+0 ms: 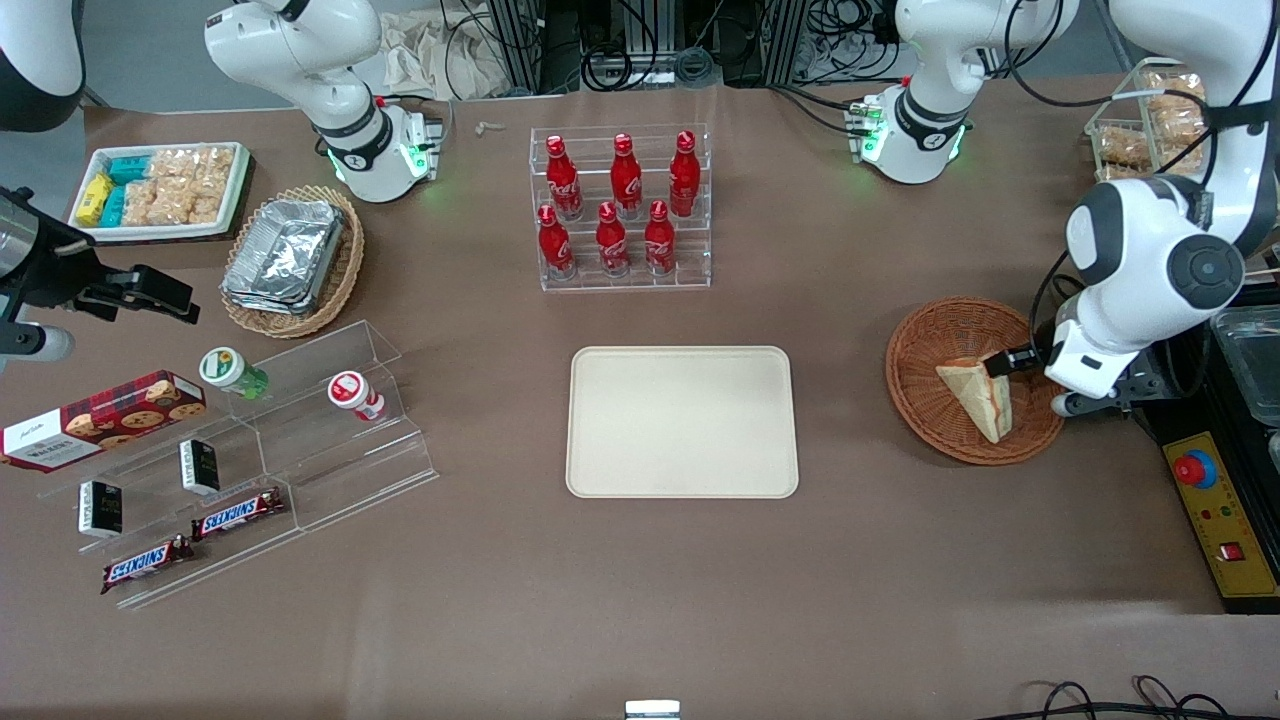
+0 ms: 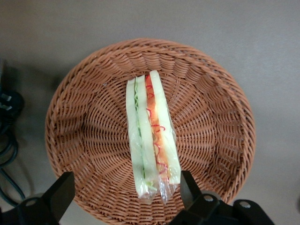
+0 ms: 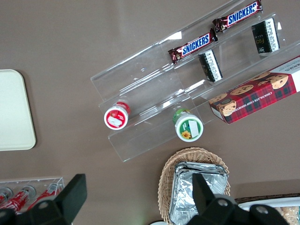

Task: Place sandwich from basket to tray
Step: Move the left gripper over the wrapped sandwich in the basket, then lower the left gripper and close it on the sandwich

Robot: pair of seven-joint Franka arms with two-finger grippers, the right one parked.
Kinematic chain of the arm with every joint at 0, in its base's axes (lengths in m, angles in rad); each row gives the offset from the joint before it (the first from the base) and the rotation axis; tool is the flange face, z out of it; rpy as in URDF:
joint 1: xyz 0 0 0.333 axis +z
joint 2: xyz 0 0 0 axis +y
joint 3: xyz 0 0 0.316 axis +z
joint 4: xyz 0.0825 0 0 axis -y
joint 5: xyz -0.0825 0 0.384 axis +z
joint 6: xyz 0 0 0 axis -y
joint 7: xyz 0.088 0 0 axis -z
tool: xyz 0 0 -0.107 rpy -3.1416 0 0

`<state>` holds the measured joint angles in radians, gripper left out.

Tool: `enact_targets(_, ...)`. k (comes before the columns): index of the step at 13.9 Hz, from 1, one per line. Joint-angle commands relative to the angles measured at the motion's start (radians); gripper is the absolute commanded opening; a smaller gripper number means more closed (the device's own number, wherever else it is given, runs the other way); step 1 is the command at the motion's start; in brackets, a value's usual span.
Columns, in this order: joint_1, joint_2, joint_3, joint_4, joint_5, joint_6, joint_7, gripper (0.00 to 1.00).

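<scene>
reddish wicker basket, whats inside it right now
Only the sandwich, standing on edge, filling stripe up. The open gripper hovers over it, one finger on each side. The weave under the sandwich is covered.

Bright even overhead light, soft faint shadows, foil containers (image 1: 288,255) glinting — wrist views sharp, fingers (image 2: 58,197) dark.

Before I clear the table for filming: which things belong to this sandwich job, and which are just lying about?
Job: sandwich, in the reddish-brown basket; cream tray; gripper above the basket, jaws open astride the sandwich.

Lying about: cola bottles, Snickers bars, cookie box, foil containers.
</scene>
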<state>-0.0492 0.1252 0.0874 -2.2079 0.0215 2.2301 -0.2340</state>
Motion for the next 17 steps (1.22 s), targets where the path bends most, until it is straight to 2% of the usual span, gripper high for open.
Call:
enact_targets(1,0.002,0.025,-0.005,-0.004,-0.005,0.039,-0.054,1.0)
enact_targets(14,-0.033,0.128,-0.015,-0.003,-0.005,0.115,-0.215,0.99)
enact_targets(16,-0.037,0.136,-0.015,-0.001,-0.005,0.12,-0.238,0.85)
enact_targets(17,-0.038,0.136,-0.015,-0.001,-0.005,0.12,-0.254,0.72)
